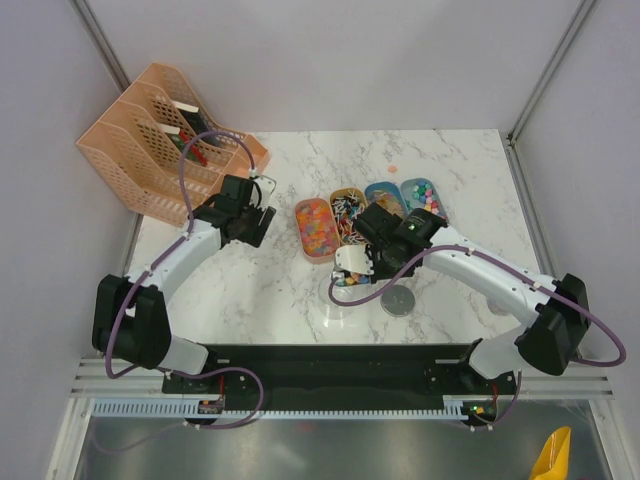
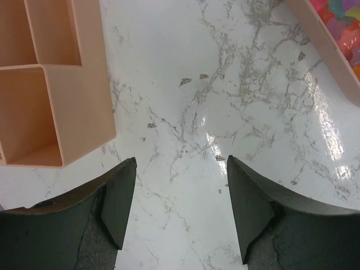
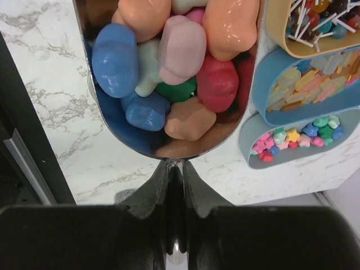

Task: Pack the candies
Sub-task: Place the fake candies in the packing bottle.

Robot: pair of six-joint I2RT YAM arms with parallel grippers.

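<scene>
A metal scoop is clamped by its thin handle in the right gripper — candies are heaped inside it, just near of the trays. The left gripper is spread wide, empty, above the table.

The left fingers spread wide; the right fingers pinch together.
</scene>
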